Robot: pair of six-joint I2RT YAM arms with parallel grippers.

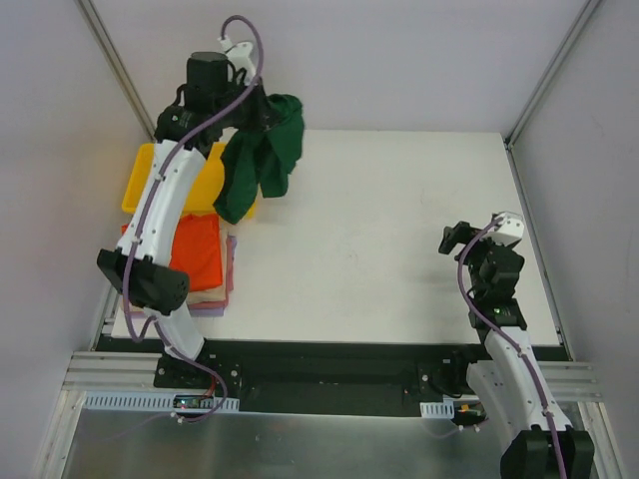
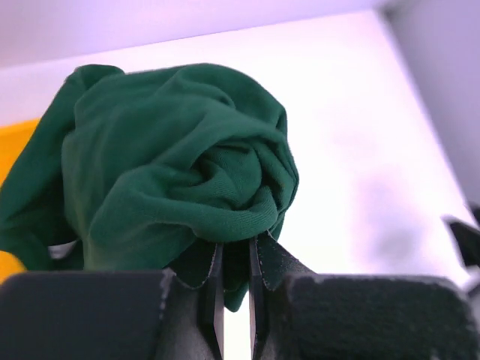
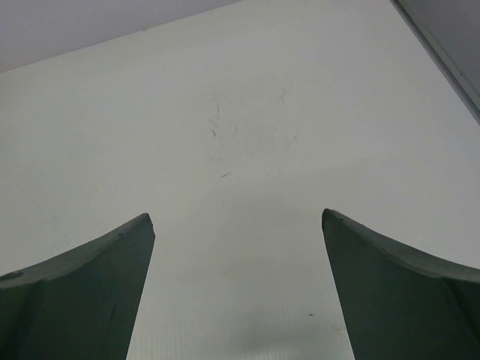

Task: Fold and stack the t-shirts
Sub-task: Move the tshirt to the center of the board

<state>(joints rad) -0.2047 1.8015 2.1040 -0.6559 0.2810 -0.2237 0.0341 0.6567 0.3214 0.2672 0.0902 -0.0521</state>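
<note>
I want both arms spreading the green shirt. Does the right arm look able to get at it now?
Probably, though it is a long reach: bare table lies between the right gripper and the green t-shirt, which hangs from the left gripper, jaws shut.

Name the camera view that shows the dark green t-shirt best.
Top external: the whole dark green t-shirt hangs bunched from the left hand, near the yellow tray. The left wrist view shows only a close crumpled wad pinched between the fingers. The right wrist view shows none of it.
</note>
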